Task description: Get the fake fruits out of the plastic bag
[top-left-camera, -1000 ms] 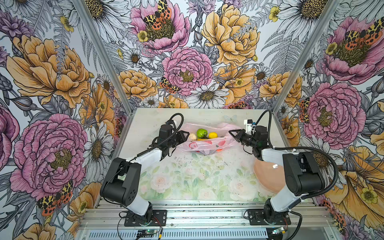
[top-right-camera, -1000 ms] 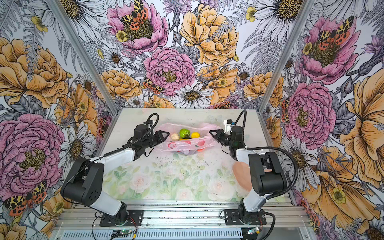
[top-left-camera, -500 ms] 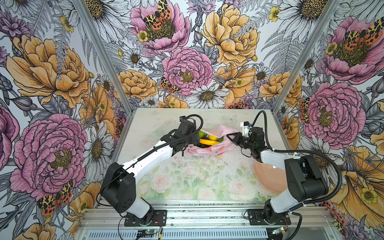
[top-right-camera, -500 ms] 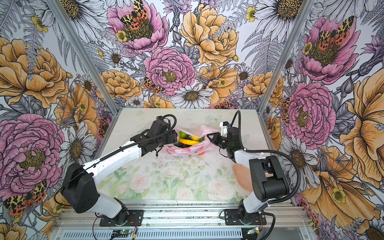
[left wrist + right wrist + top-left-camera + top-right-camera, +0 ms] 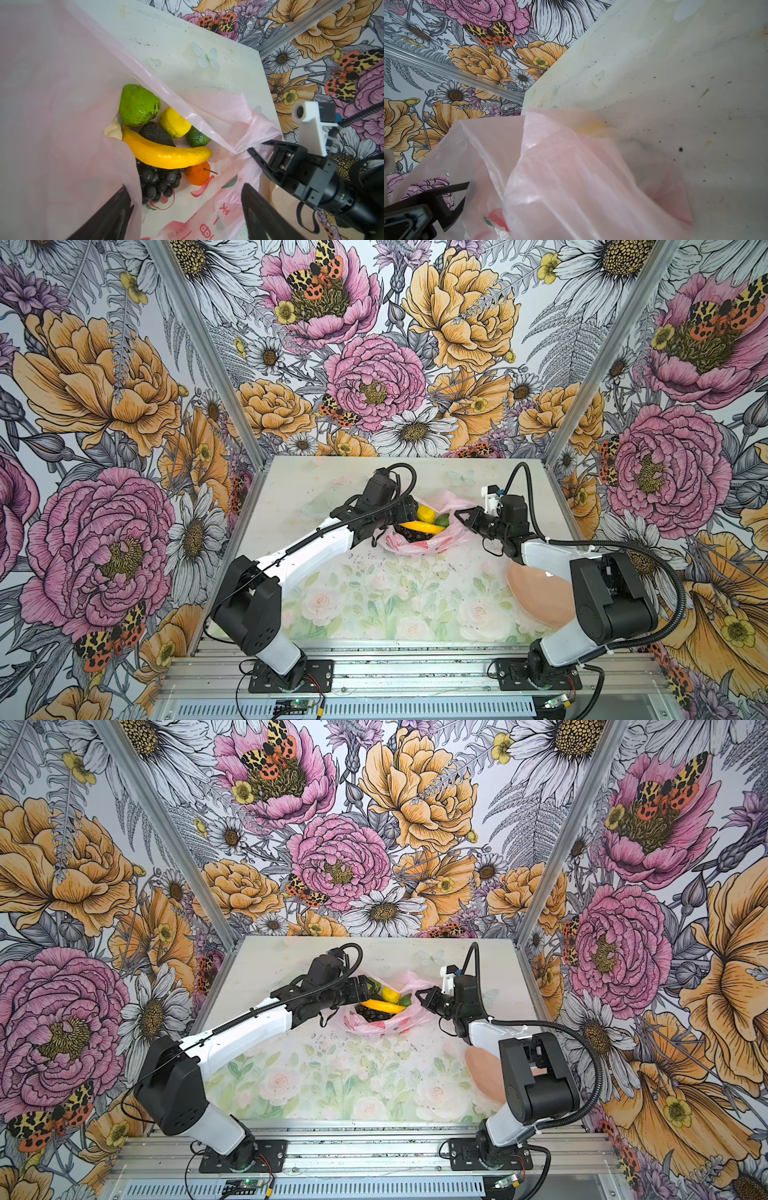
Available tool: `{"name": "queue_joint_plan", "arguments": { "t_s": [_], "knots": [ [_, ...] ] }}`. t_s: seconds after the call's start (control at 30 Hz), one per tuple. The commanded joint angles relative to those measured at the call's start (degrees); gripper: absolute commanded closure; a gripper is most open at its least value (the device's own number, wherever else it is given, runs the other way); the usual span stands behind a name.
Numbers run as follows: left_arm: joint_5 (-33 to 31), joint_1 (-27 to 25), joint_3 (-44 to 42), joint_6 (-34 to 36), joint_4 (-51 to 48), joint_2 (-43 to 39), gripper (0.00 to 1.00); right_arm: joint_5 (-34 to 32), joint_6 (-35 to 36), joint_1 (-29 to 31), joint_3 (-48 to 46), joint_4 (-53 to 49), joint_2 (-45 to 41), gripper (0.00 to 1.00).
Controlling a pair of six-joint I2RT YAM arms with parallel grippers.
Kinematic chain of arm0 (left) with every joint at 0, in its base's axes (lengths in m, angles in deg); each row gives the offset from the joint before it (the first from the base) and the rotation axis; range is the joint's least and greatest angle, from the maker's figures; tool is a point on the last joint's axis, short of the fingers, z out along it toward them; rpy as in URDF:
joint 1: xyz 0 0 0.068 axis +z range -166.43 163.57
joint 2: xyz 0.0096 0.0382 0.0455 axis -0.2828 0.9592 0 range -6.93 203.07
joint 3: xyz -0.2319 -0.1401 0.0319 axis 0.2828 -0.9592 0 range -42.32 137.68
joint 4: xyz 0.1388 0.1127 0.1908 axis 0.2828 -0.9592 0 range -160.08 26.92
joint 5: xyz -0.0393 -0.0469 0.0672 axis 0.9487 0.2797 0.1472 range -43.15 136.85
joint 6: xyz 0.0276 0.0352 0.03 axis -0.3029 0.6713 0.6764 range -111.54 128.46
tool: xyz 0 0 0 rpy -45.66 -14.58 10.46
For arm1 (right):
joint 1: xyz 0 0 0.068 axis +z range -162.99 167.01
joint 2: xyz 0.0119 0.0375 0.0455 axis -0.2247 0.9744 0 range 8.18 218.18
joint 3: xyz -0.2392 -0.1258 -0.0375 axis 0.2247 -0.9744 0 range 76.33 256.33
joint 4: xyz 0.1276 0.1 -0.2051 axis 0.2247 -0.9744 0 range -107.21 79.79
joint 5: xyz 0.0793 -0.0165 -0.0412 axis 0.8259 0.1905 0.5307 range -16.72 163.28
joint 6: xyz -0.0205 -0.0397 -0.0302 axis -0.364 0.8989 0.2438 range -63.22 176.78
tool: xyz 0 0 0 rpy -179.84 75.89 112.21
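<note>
One banana (image 5: 166, 158) crosswise in bag (image 5: 218, 108)

Booth interior, floral-papered walls (image 5: 374, 377).
Pale rose-print tabletop (image 5: 374, 605); aluminium corner posts (image 5: 210, 348) rise from its far corners; slotted aluminium rail (image 5: 395, 670) along its near edge.

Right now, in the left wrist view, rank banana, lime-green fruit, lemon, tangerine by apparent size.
1. banana, clearly largest.
2. lime-green fruit.
3. lemon and tangerine: unsure, lemon partly under the plastic bag, tangerine partly behind the banana.
</note>
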Motion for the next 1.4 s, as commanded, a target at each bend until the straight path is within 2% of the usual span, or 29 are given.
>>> {"name": "queue_joint_plan", "arguments": {
  "t_s": [0.0, 0.13, 0.23, 0.33, 0.4, 0.7, 0.97, 1.13, 1.23, 1.3, 1.37],
  "knots": [
    [-4.5, 0.5, 2.3, -0.9, -7.2, 3.4, 0.16, -1.3, 1.7, 0.6, 2.1, -0.5, -2.4, 1.0],
    [-7.4, 0.4, 4.2, -2.0, -10.2, 4.6, 0.15, -1.6, 2.5, 0.7, 2.0, -1.5, -3.1, 1.0],
    [-7.3, -0.8, 5.6, -0.9, -10.5, 4.8, 0.14, -2.0, 2.9, 0.7, 2.0, -2.0, -3.2, 1.0],
    [4.2, -0.6, 3.9, -3.9, -3.6, 5.1, 0.18, -2.2, 2.8, 0.6, 2.0, -2.0, -2.9, 1.0],
    [6.0, -1.4, 1.5, -6.4, 0.1, 3.9, 0.21, -2.5, 2.7, 0.7, 2.1, -1.9, -2.9, 1.0],
    [-16.8, -8.3, 3.8, -4.7, -12.5, -3.5, 0.19, -2.6, 3.4, 0.6, 1.9, -2.6, -2.9, 1.0],
    [-18.6, -9.7, -0.1, -3.7, -9.7, -9.5, 0.22, -2.9, 3.2, 0.6, 2.4, -2.6, -2.4, 1.0],
    [-25.8, -7.3, -1.1, -7.5, -16.0, -12.7, 0.19, -3.2, 3.4, 0.7, 2.2, -2.9, -2.7, 1.0],
    [-30.6, -6.9, -1.4, -7.0, -18.3, -14.6, 0.14, -3.3, 3.6, 0.7, 2.0, -3.3, -2.9, 1.0],
    [-28.2, -4.8, -1.5, -6.5, -18.2, -14.3, 0.14, -3.3, 3.6, 0.6, 2.0, -3.4, -2.8, 1.0],
    [-22.2, -1.0, -2.0, -7.1, -17.6, -12.7, 0.18, -3.3, 3.4, 0.7, 2.1, -3.3, -2.6, 1.0]
  ]
}}
